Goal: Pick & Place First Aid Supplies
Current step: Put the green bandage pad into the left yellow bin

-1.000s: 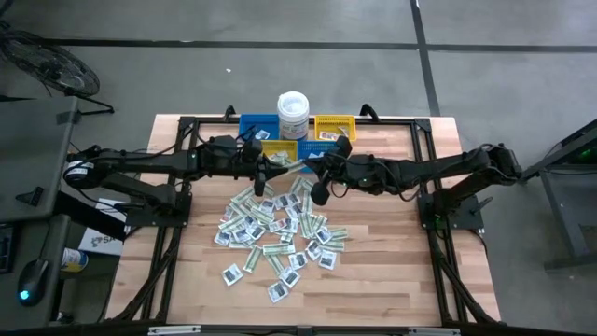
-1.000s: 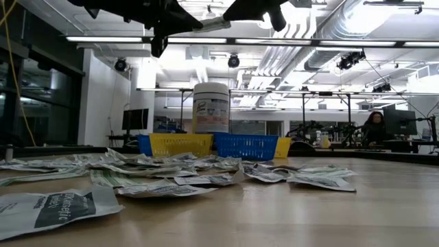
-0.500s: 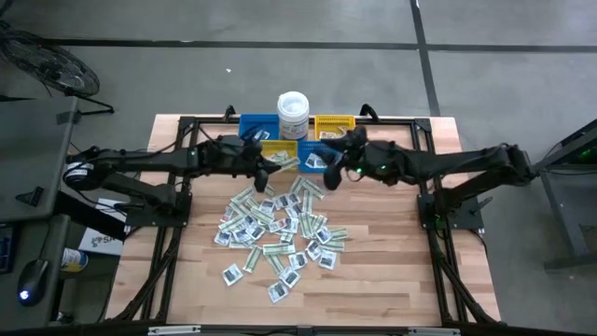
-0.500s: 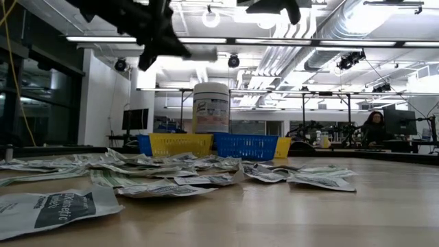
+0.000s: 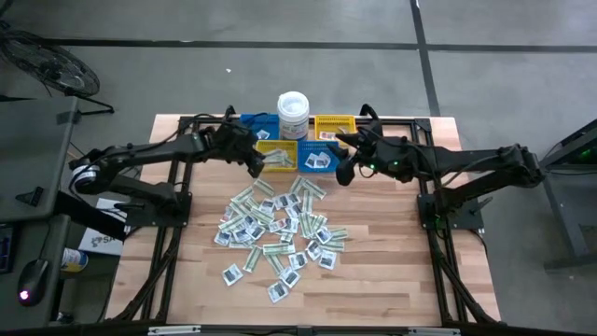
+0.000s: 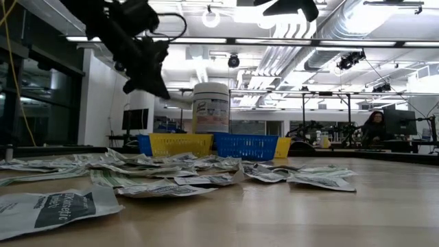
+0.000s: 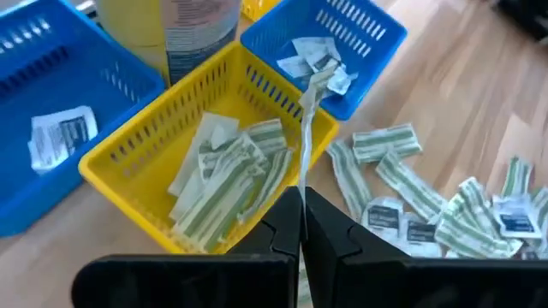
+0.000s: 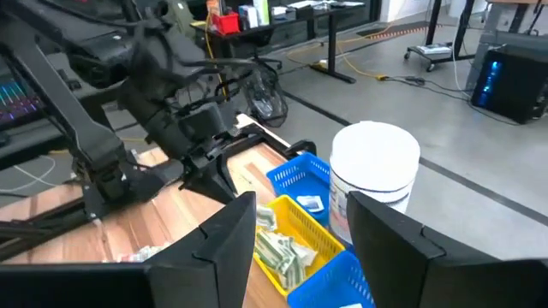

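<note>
Dozens of flat first aid packets point(image 5: 280, 229), white squares and green-and-white strips, lie in a pile on the wooden table. My left gripper point(image 7: 301, 224) hangs above the near rim of a yellow bin point(image 7: 197, 184) that holds several green strips. It is shut on one green-and-white strip point(image 7: 306, 128). In the high view this gripper point(image 5: 257, 164) is at the bin's left. My right gripper point(image 8: 295, 248) is open with nothing between its fingers, high over the blue bin point(image 5: 320, 160) of white packets. My left gripper pinches one end of the strip point(image 7: 301, 184) between its two shut fingers. The fingers slant down toward the table's right side. Seen edge-on, the strip sticks out ahead of the fingertips over the yellow bin, lifted clear of bin and table.
A white lidded tub point(image 5: 293, 112) stands at the far edge between a second blue bin point(image 5: 256, 124) and a second yellow bin point(image 5: 334, 124). Bare wood lies in front of the pile toward the near edge. The dark arm frames run along both table sides.
My right gripper has opened, let go of the strip, and drawn up and toward the right. My left gripper, still shut on the strip, has swung toward the far edge and down over the yellow bin, tipping its fingers downward.
</note>
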You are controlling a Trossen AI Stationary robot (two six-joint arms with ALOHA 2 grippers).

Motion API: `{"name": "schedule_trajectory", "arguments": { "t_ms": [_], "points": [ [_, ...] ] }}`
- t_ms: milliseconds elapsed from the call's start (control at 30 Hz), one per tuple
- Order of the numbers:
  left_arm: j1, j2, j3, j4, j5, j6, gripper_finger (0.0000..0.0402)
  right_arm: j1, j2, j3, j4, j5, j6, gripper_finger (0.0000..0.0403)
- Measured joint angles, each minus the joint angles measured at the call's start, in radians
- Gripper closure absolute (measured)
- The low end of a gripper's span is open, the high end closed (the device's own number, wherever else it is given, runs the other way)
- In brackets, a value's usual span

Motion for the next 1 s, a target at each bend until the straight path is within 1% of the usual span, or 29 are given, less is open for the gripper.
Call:
{"name": "schedule_trajectory", "arguments": {
  "t_ms": [133,200,367,467,600,667,800,1000],
  "points": [
    [0.038,0.083,-0.001,0.010,0.022,0.033,0.0401,0.000,0.000,0.000,-0.025,0.000,0.043,0.0224],
    [0.059,0.114,0.000,0.042,0.030,0.035,0.0401,0.000,0.000,0.000,-0.028,0.000,0.048,0.0224],
    [0.110,0.191,0.000,0.091,0.103,0.038,0.0401,0.000,0.000,0.000,-0.046,0.000,0.074,0.0224],
    [0.126,0.228,0.000,0.090,0.108,0.038,0.0401,0.000,0.000,0.000,-0.055,0.005,0.094,0.0224],
    [0.138,0.265,0.000,0.108,0.153,0.038,0.0401,0.000,0.000,0.000,-0.074,0.008,0.110,0.0224],
    [0.136,0.275,0.000,0.124,0.149,0.038,0.0398,0.000,0.000,0.000,-0.077,0.008,0.120,0.0224],
    [0.135,0.280,0.000,0.146,0.145,0.038,0.0373,0.000,0.000,0.000,-0.084,0.008,0.130,0.0224],
    [0.136,0.280,0.000,0.148,0.120,0.047,0.0312,0.000,0.000,0.000,-0.086,0.008,0.133,0.0224]
  ]
}}
